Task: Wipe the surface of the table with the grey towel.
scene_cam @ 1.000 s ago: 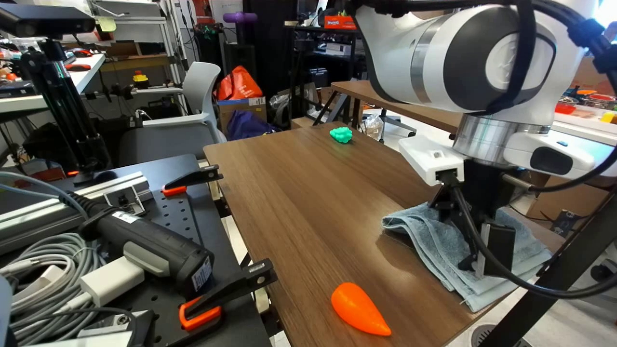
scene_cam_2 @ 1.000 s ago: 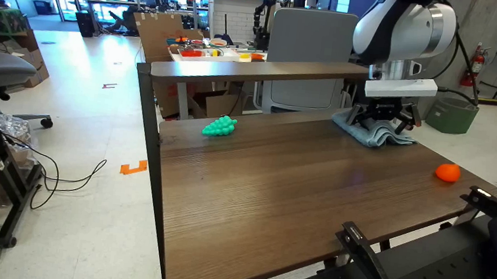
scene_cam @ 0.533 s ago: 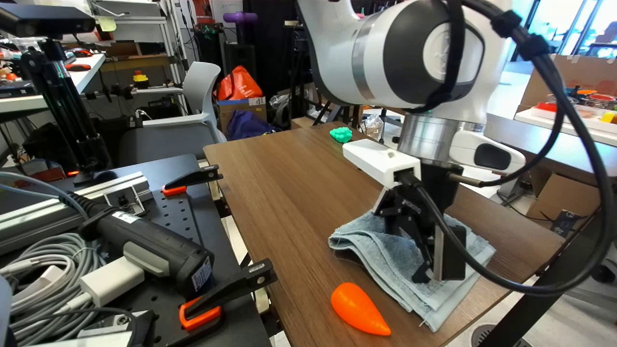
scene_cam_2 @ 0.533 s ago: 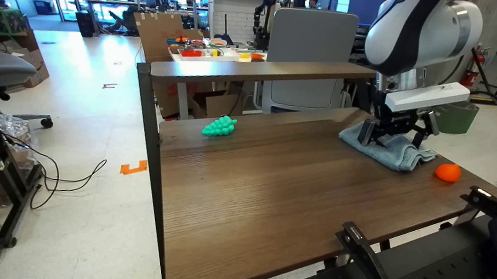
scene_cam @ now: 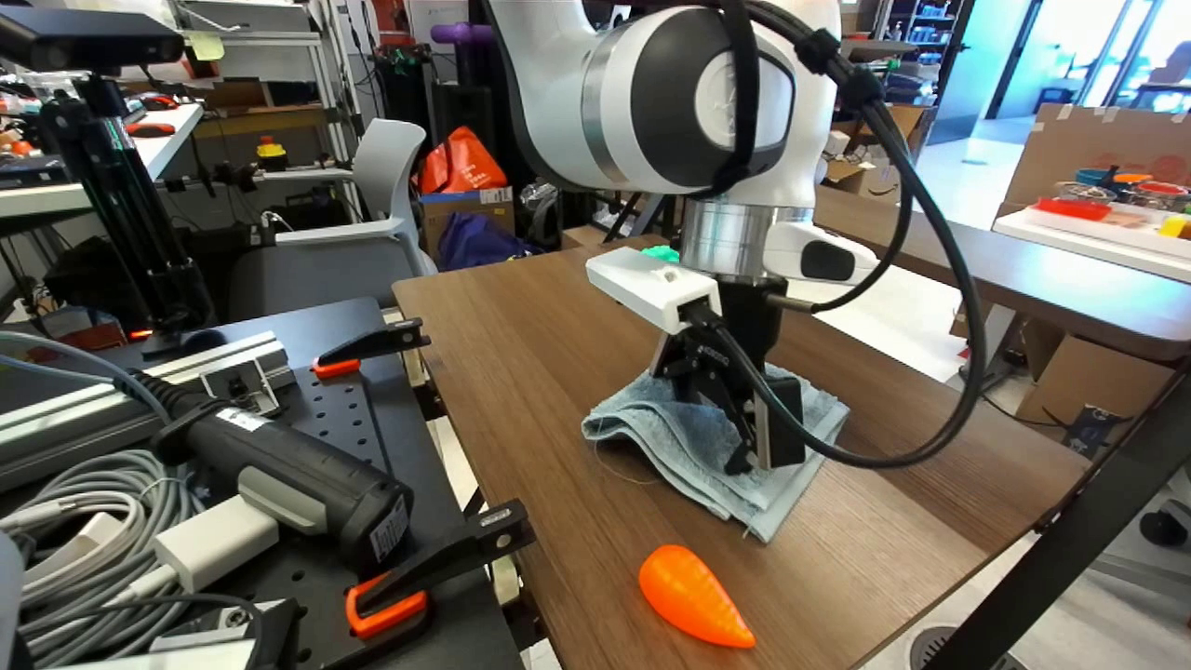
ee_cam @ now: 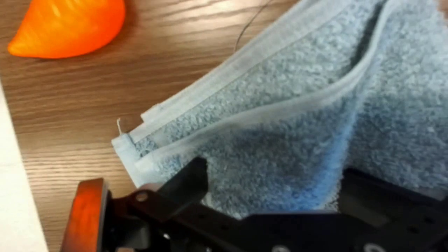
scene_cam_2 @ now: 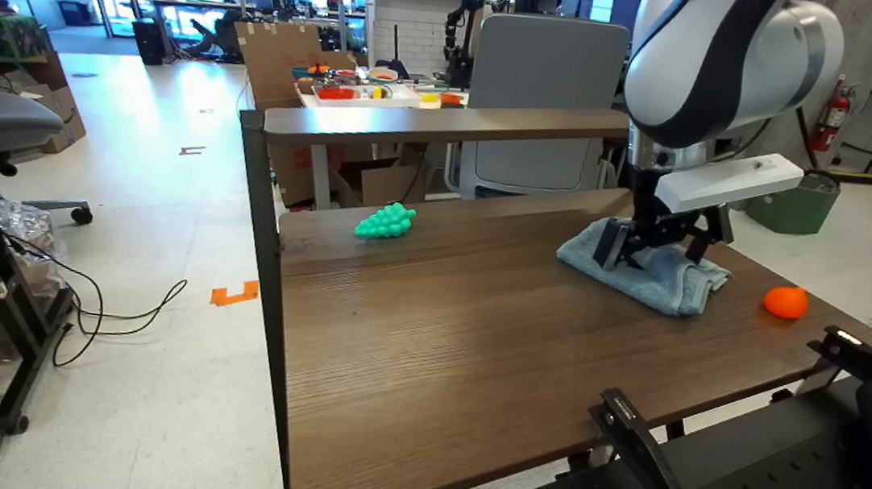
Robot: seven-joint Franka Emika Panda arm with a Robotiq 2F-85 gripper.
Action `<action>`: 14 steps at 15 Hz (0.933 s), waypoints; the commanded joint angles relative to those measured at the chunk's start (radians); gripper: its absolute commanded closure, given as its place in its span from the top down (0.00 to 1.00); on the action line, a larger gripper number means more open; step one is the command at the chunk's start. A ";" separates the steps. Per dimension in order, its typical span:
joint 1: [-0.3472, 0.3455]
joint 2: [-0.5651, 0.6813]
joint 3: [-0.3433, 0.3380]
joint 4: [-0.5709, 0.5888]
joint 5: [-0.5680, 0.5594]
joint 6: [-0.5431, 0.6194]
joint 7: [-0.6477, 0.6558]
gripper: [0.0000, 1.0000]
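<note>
Black-and-orange clamp (scene_cam: 456,551) seen nearest, on a black perforated board (scene_cam: 349,409). Orange carrot-like object (scene_cam: 693,596) is laid on the dark brown worktop (scene_cam: 521,363), near the grey towel (scene_cam: 689,445) but apart from it. Towel is folded, rumpled, spread on the worktop directly under the tool (ee_cam: 274,175). Its fingers (ee_cam: 190,180) are held well apart, tips rested on the cloth; towel seen in the gap, unclamped. Green grape-like object (scene_cam_2: 386,221) is set farther along, partly hidden by the arm (scene_cam: 651,102) in an exterior view. Behind, a grey chair (scene_cam_2: 544,102) and a fire extinguisher (scene_cam_2: 831,120) are seen in an exterior view.
</note>
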 commanded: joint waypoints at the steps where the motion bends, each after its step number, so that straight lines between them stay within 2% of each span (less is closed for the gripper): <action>1: -0.056 0.013 0.136 0.047 0.156 -0.046 -0.049 1.00; 4: -0.093 0.011 0.254 0.084 0.323 -0.064 -0.086 1.00; 6: -0.101 0.036 0.298 0.137 0.414 -0.061 -0.077 1.00; 9: -0.090 0.085 0.291 0.230 0.481 -0.049 -0.047 1.00; 14: -0.116 0.188 0.237 0.386 0.500 -0.069 -0.010 1.00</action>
